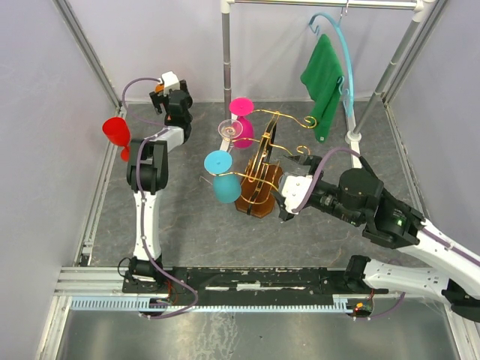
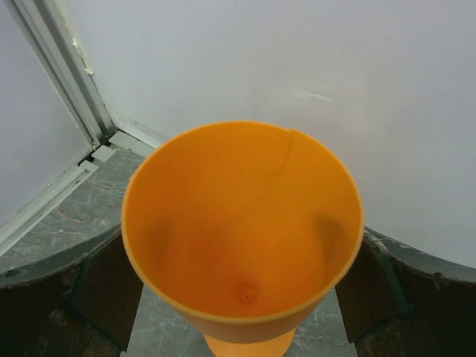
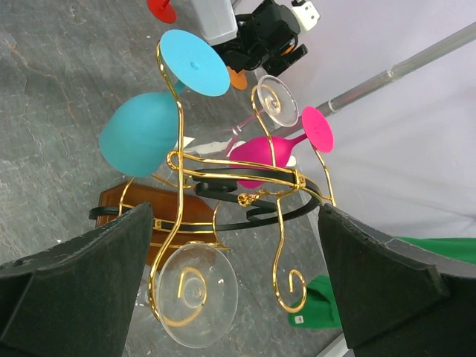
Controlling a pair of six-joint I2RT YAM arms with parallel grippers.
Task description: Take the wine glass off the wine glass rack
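Observation:
The wine glass rack (image 1: pixel 259 171), gold wire arms on a brown oval base, stands mid-table. A teal glass (image 1: pixel 223 182), a pink glass (image 1: pixel 242 124) and a clear glass (image 1: pixel 228 130) hang from it upside down. My right gripper (image 1: pixel 288 201) is open just right of the base. In its wrist view the round foot of another clear wine glass (image 3: pixel 197 294) hangs in a gold curl between the wide fingers (image 3: pixel 74 286). My left gripper (image 1: pixel 166 94) is at the back left, open, with an upright orange glass (image 2: pixel 242 223) between its spread fingers (image 2: pixel 63 294).
A red glass (image 1: pixel 116 133) is by the left wall. A grey clothes rail (image 1: pixel 226 60) stands behind the rack. A green cloth (image 1: pixel 322 79) hangs from it on a light blue hanger at the back right. Walls close in on both sides.

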